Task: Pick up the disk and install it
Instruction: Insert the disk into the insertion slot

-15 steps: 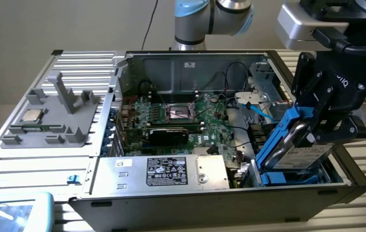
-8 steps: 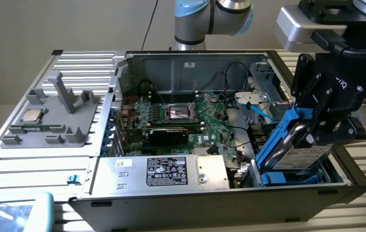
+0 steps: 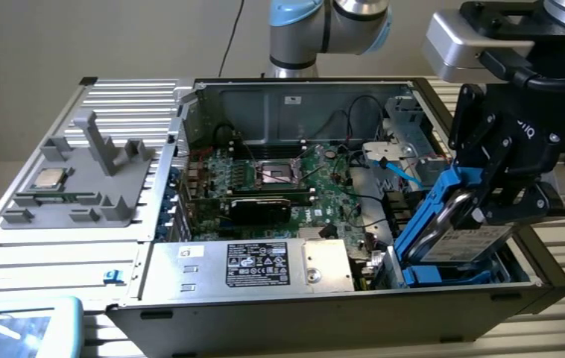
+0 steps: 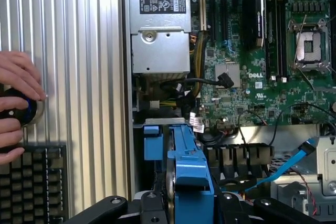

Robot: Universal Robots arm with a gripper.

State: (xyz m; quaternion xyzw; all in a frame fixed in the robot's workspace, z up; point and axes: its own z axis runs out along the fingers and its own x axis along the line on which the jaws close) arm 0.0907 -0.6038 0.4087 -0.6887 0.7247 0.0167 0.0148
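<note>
- Blue-framed disk point(image 3: 466, 245) is clamped on edge between the fingers of the gripper point(image 3: 506, 205), with its lower end in the drive bay point(image 3: 461, 274) at the case's near corner, on the exterior view's right.
- Step judged: insertion, not yet seated.
- Seating calls for the frame square to the bay walls.
- Room is tight: case wall point(image 3: 546, 268) just beside, blue cable point(image 3: 402, 168) near.

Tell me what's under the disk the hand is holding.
A blue drive bay sits directly under the tilted disk. The bay's floor and anything inside it are hidden by the disk.
</note>
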